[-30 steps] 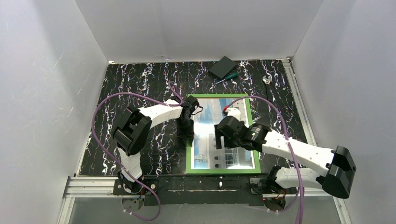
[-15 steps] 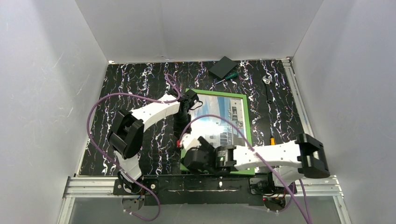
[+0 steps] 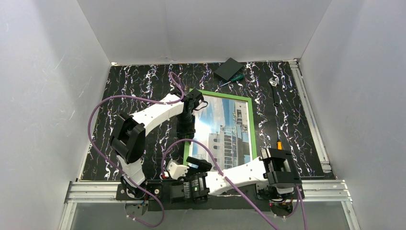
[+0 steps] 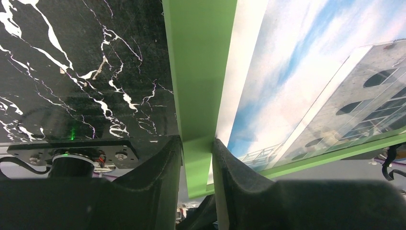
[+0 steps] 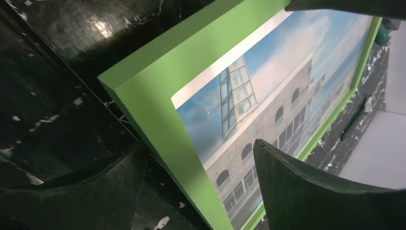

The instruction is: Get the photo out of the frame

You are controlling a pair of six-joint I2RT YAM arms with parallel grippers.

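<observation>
Aluminium rail (image 3: 91, 189) along the near edge at 6 o'clock, both arm bases bolted to it, purple cables (image 3: 103, 108) looping off them.

Right gripper (image 5: 191, 153) lies low just beyond the rail. Its fingers are spread wide to either side of the 7 o'clock corner of the frame (image 3: 252, 129). Nothing is gripped, and I see no pad pressing the green.

Surface is a black table (image 3: 139, 81) veined in white like marble, glossy enough to throw back a light spot in the right wrist view.

Frame sits mid-table, long side running 6 to 12. The photo (image 3: 222, 129) is inside it, face up: blue sky, cloud, white building.

Left gripper (image 4: 196, 141) is at the frame's 9 o'clock rail, fingers drawn in and pinching that green rail between them. Frame looks tipped, that rail higher. Whether the 3 o'clock rail touches the table I cannot tell.

Orange-tipped tool (image 3: 279, 143) lies at 4 o'clock, just beside the frame.

Toward 12 o'clock, apart from the frame: a flat black box (image 3: 228, 68), a green-handled screwdriver (image 3: 234, 78) touching its near side, and a small silvery item (image 3: 273, 81) at 1 o'clock, too small to identify.

Plain white walls (image 3: 201, 28) close the table at 9, 12 and 3 o'clock.
</observation>
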